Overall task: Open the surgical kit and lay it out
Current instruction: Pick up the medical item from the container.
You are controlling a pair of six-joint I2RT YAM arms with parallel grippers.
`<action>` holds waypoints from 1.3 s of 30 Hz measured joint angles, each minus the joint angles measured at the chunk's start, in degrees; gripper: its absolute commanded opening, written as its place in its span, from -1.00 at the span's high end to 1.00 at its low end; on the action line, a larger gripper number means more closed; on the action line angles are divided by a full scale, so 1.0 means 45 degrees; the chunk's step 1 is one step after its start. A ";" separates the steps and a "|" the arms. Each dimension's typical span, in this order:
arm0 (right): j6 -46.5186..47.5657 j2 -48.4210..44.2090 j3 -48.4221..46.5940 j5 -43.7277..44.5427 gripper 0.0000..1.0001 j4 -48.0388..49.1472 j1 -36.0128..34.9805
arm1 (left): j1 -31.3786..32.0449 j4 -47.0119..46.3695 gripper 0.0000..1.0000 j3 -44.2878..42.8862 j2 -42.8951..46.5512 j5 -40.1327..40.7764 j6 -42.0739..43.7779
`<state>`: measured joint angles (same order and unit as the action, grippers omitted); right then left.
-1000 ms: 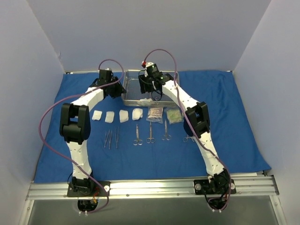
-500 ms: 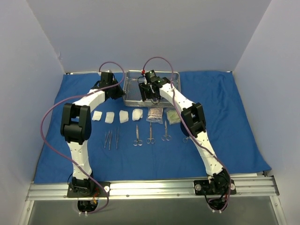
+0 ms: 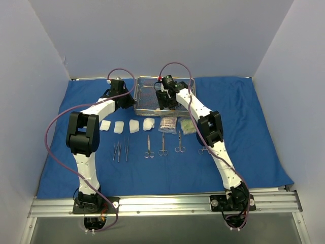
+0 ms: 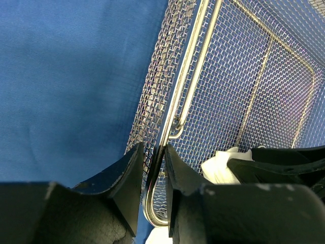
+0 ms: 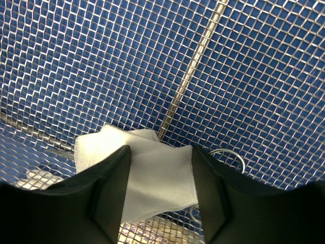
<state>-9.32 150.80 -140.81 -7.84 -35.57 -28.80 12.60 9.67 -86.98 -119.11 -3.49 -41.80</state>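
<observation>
currently the left gripper (image 4: 155, 152) is pinched onto the left rim of the wire-mesh tray (image 4: 244, 76), which sits at the far middle of the blue cloth (image 3: 254, 127). the right gripper (image 5: 160, 152) is down inside the tray, its fingers (image 5: 109, 193) straddling a white gauze pad (image 5: 152, 183); whether they squeeze it i cannot tell. nearer the arms, gauze pads (image 3: 134, 126), packets (image 3: 167, 123), tweezers (image 3: 126, 150) and scissors (image 3: 162, 147) lie in rows on the cloth.
</observation>
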 measured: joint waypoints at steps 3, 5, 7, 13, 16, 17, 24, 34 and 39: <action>0.0233 0.0044 -0.0063 -0.0068 0.29 -0.0151 0.0039 | 0.0015 -0.0083 0.43 0.0034 0.0000 0.0058 -0.0015; 0.0364 0.0083 -0.0121 -0.0049 0.50 -0.0282 0.0053 | 0.0019 -0.0175 0.44 0.0087 0.0010 0.0087 -0.0034; 0.0418 0.0107 -0.0175 -0.0029 0.63 -0.0398 0.0083 | 0.0019 -0.0219 0.45 0.0112 0.0015 0.0141 -0.0049; 0.0272 0.0112 -0.0131 -0.0364 1.00 -0.0233 0.0078 | 0.0024 -0.0345 0.46 0.0214 0.0063 0.0243 -0.0151; 0.0126 -0.0151 0.0398 -0.0379 1.00 0.0209 0.0078 | 0.0039 -0.0389 0.46 0.0253 0.0083 0.0296 -0.0199; 0.0073 -0.0262 0.0583 -0.0413 1.00 0.0408 0.0078 | 0.0039 -0.0389 0.46 0.0253 0.0083 0.0316 -0.0219; -0.0539 -0.1379 0.2186 -0.0636 1.00 0.2851 0.0049 | 0.0049 -0.0393 0.38 0.0277 0.0102 0.0398 -0.0491; -0.0957 -0.3978 0.3070 -0.0729 1.00 0.5450 0.0131 | -0.0121 -0.0427 -0.51 0.0389 0.0525 0.0005 -0.0942; -0.0869 -0.5532 0.4541 -0.1005 1.00 0.6207 0.0146 | -0.0806 -0.1049 -0.72 0.1258 0.2132 -0.1321 -0.1054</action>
<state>-13.23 125.91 -120.38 -12.36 -7.64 -28.14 8.97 4.95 -81.32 -109.51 -9.43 -46.54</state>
